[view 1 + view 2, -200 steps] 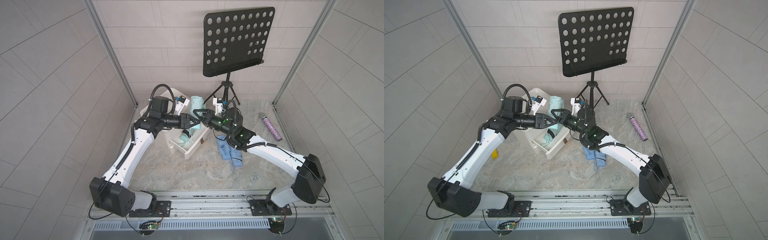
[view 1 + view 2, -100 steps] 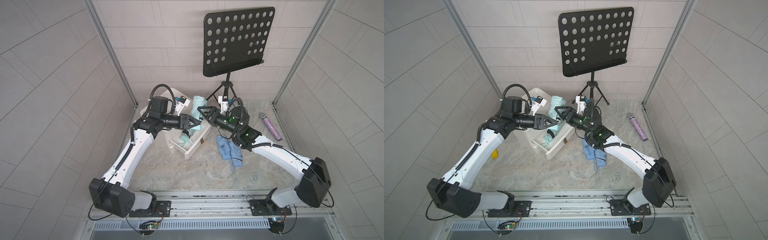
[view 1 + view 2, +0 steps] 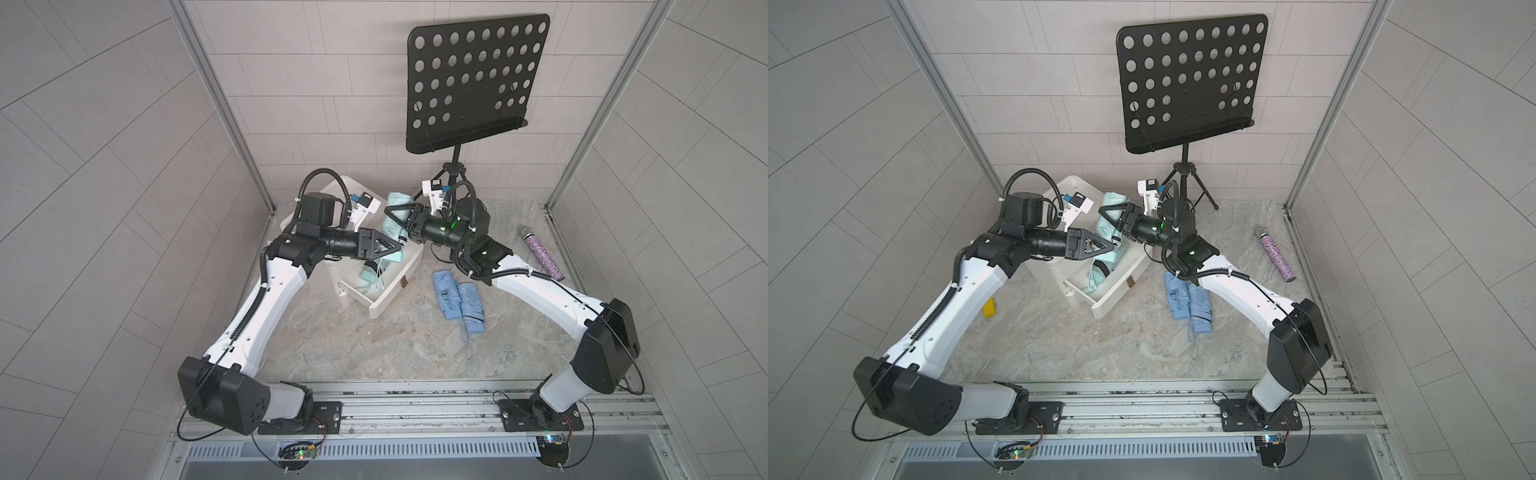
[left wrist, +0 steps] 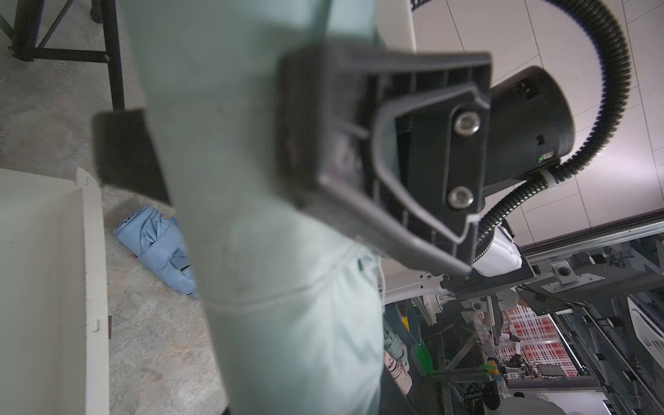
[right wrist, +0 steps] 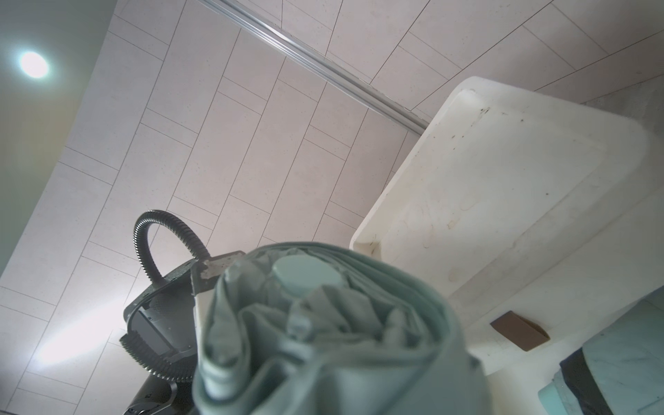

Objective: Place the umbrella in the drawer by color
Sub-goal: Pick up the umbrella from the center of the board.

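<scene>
Right jaws have moved up from beside the left jaws to bracket the mint umbrella near its top, clamp unclear, left jaws still pinched shut on it lower down, its lower end over the open drawer beneath them: likely a regrip before lowering.

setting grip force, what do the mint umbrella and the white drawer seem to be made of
The mint umbrella looks like thin matte woven fabric: soft folds, wrinkles, a stitched seam. The white drawer is probably moulded plastic, smooth and faintly glossy, with rounded rims.
</scene>
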`<state>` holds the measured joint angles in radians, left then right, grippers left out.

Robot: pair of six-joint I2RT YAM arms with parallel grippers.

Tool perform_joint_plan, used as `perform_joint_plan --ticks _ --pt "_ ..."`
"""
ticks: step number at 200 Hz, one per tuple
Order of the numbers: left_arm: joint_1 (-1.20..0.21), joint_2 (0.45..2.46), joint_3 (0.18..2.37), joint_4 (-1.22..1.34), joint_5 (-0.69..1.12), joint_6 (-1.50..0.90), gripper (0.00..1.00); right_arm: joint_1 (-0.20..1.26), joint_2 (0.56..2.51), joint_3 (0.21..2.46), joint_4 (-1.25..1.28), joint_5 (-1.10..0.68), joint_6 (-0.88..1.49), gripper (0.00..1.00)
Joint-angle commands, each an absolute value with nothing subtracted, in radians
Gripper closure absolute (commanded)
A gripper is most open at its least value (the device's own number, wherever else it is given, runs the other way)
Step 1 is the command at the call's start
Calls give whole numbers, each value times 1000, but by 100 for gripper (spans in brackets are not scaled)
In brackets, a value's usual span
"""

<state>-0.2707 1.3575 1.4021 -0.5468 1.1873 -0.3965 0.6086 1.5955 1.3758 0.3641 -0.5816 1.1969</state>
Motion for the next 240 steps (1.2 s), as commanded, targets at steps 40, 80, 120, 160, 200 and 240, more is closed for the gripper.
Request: perform_joint_plan --ticks 40,80,120,160,200,240 --pt "-261 1332 1444 -515 1229 -385 90 612 1568 1364 394 -598 1215 65" --pt "-256 1335 1456 -546 1198 -360 35 611 1559 1379 397 -596 1223 72" --pt "-203 1329 1484 -651 1125 -288 18 588 1541 1402 400 -579 1249 73" --pt "-21 1309 1515 -713 1119 -263 17 583 1519 1409 289 -502 1238 74" --pt "119 1263 1551 -777 1071 -181 17 590 1504 1398 94 -332 1224 73" --pt "146 1195 1519 -760 1014 -133 17 600 1578 1421 -6 -250 1266 76"
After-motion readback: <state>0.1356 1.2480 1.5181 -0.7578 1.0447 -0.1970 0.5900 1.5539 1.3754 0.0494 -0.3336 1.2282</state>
